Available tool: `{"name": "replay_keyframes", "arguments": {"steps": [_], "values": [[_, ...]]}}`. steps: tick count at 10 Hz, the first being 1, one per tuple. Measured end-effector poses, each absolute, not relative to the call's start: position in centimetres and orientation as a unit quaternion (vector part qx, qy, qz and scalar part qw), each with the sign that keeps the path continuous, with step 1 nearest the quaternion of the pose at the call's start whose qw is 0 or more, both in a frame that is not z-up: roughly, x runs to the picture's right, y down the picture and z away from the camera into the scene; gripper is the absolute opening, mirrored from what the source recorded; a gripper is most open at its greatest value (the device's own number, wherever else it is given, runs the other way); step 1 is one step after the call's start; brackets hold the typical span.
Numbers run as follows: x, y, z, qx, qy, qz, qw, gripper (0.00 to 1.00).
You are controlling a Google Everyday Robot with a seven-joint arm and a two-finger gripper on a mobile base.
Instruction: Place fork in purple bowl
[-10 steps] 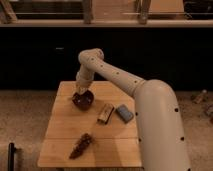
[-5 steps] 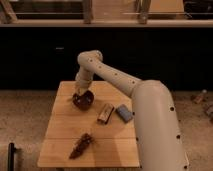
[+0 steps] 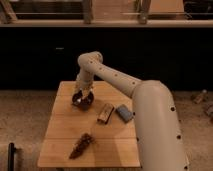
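The purple bowl (image 3: 83,102) sits near the bench's (image 3: 62,140) far left corner, directly under the gripper (image 3: 81,96), which hangs over it presumably to drop the fork in, a brown block (image 3: 105,112) and a brown lumpy object (image 3: 81,145) lying nearer.

Gripper (image 3: 83,97) sat directly over the bowl (image 3: 83,104), hiding part of it; much of the dark bowl showed around and beneath. Fork could not be made out, too small or hidden at the gripper. Arm's (image 3: 155,125) base ran off the bottom edge. Brown lump (image 3: 81,145) too blurred to identify. Dark post (image 3: 11,156) at lower left cut off by the edge
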State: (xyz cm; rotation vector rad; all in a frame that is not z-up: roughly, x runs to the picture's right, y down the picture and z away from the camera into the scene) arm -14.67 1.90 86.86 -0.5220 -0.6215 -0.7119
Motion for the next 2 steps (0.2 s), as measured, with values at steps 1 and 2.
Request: {"name": "replay_keyframes", "arguments": {"steps": [1, 2], "values": [[-14.48, 1.9, 86.87, -0.249, -0.293, -0.337, 0.859, 0.8], [-14.21, 1.86, 86.86, -0.247, -0.291, -0.335, 0.862, 0.8]]}}
